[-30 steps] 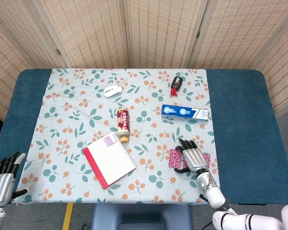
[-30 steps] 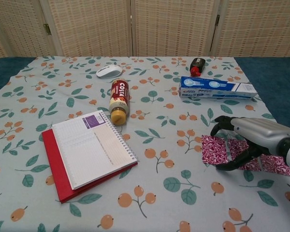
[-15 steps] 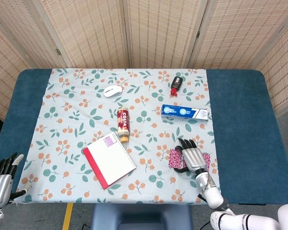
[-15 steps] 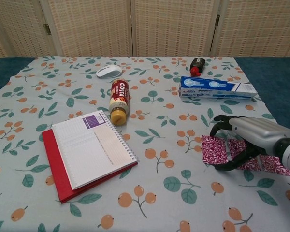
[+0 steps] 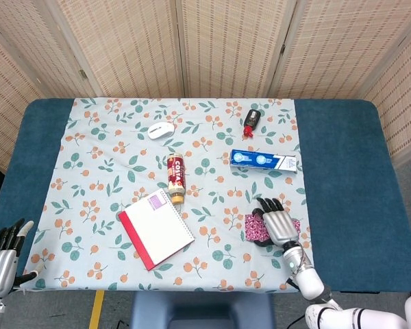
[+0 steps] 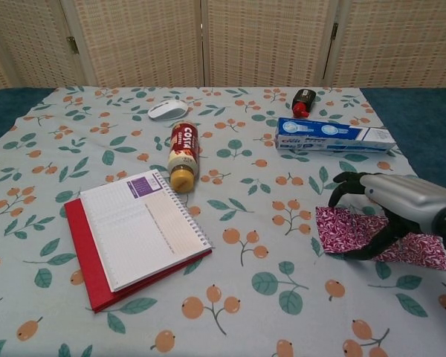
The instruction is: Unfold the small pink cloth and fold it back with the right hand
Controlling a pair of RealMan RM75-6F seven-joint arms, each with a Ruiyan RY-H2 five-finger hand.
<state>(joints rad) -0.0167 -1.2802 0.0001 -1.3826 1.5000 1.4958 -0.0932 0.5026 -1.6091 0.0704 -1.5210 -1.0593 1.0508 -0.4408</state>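
The small pink cloth (image 6: 342,229) is lying near the front right corner of the table (image 5: 342,178), on the flowered tablecloth (image 5: 103,164). The right hand (image 6: 386,212) is resting on it, fingers curled and pressing the fabric; it seems to be gripping a fold, though the view is poor. The left hand (image 5: 1,257) is hanging past the front left corner, fingers spread and holding nothing.

Each hand, right (image 6: 390,202) and left (image 5: 1,262), has a silver metal back and black fingers.
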